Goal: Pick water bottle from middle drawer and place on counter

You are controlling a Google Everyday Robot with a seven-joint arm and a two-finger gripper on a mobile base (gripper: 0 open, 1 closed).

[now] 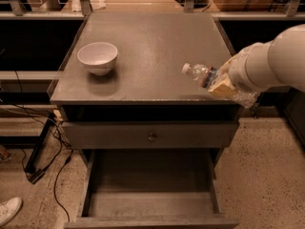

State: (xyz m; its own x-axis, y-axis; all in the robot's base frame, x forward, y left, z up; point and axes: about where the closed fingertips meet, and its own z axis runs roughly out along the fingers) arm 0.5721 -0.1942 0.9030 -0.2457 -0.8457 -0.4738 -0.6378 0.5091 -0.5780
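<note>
Bottle (199, 74) position: right of centre in the frame, above the front right part of the counter (152, 42). It is tilted, with the white cap toward the upper left and slightly raised. The dark label band sits just beside the gripper. The crinkled rear end projects from the far side of the gripper, past the counter's right edge. A faint shadow lies on the counter surface below the bottle. The bottle does not touch the surface.

Gripper (219, 82) position: at the right edge of the counter, at the end of the white arm (279, 56) that enters from the right of the frame. State: clamped on the bottle body behind the label band. One yellowish finger (223, 87) is visible below the bottle; the other is hidden.

Counter contents: one white bowl (97, 57), upright, in the left part, well apart from the bottle.

Cabinet front: a closed drawer front with a small round knob (151, 137) sits below the counter. Below it, the drawer (150, 175) is pulled out toward the bottom of the frame, its flat floor exposed.

Surroundings: cables (52, 151) run across the speckled floor (267, 175) at the left. A white shoe (8, 209) shows at the lower left corner.
</note>
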